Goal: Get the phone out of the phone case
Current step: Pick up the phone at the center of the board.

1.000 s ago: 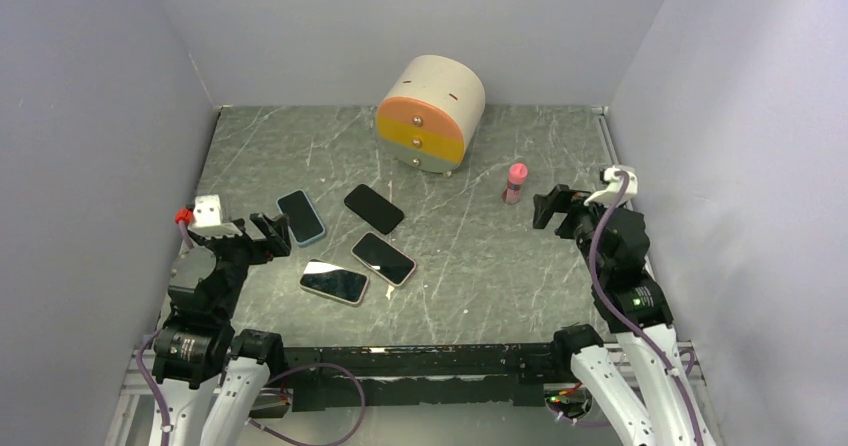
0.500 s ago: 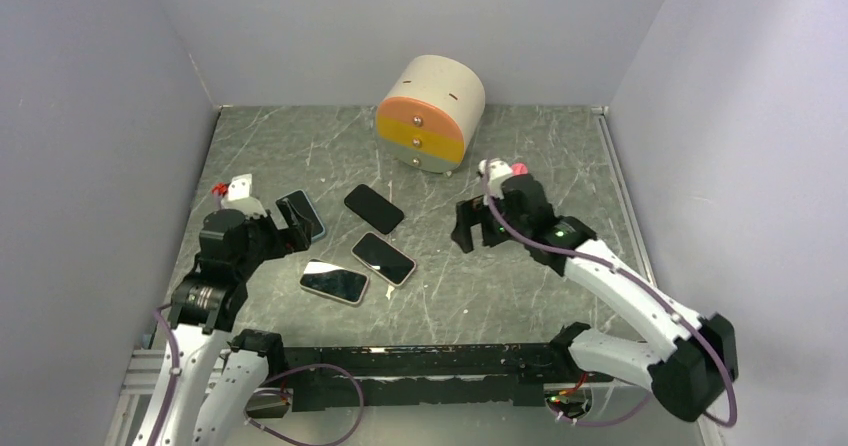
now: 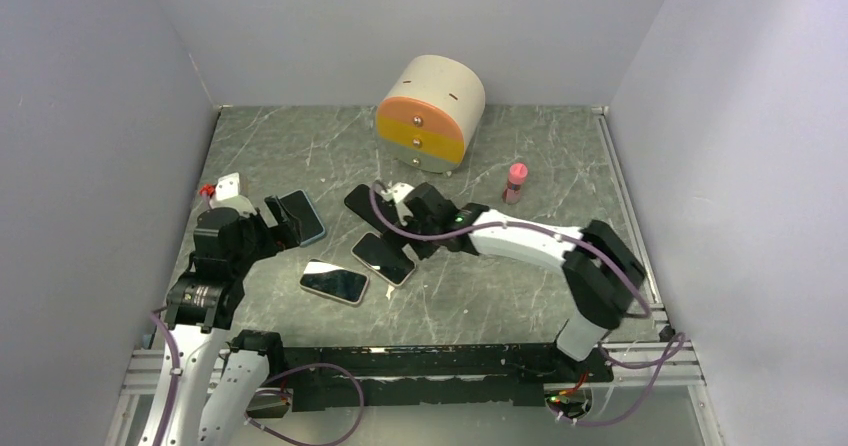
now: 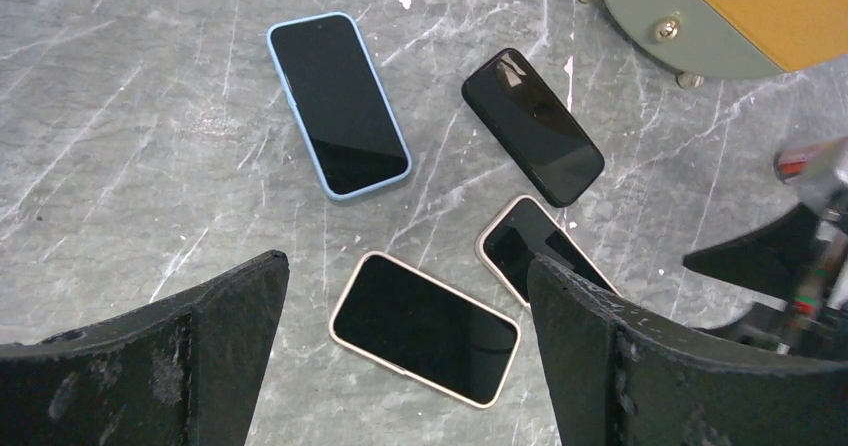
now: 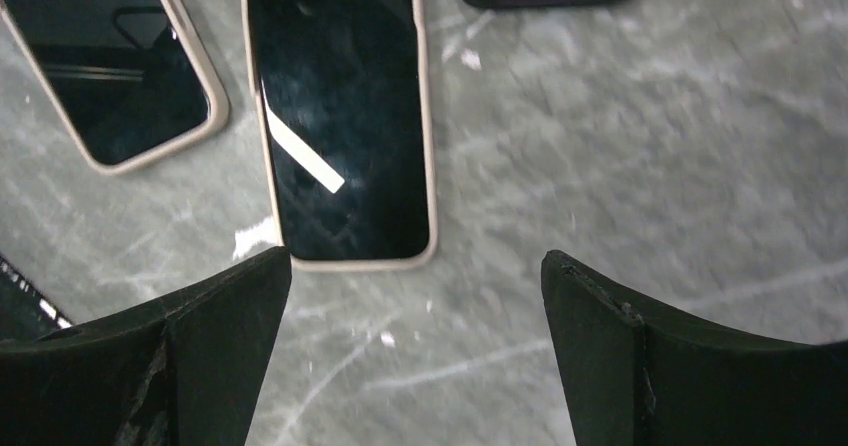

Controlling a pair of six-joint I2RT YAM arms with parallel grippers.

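The grey marbled table (image 3: 520, 266) carries everything, with a round beige drawer unit (image 3: 432, 114) standing at its far side, its orange, yellow and green drawer fronts facing the arms. The right arm stretches across to the middle of the table, and the right pincer (image 5: 412, 261) hangs released, fingers spread wide and grasping nothing, over one end of the middle beige-cased phone (image 3: 383, 258). That phone lies flat, screen up, in its case. The left pincer (image 4: 405, 261) is likewise released and empty, held above the table's left side just beside the blue-cased phone (image 3: 301, 216). A nearer beige-cased phone (image 3: 334, 282) lies screen up, just beside the middle one towards the arm bases but apart from it. A black phone (image 4: 532, 126) lies between the drawer unit and the middle phone, partly hidden under the right arm in the top view. A small pink bottle (image 3: 516, 182) stands upright to the right of the drawer unit.
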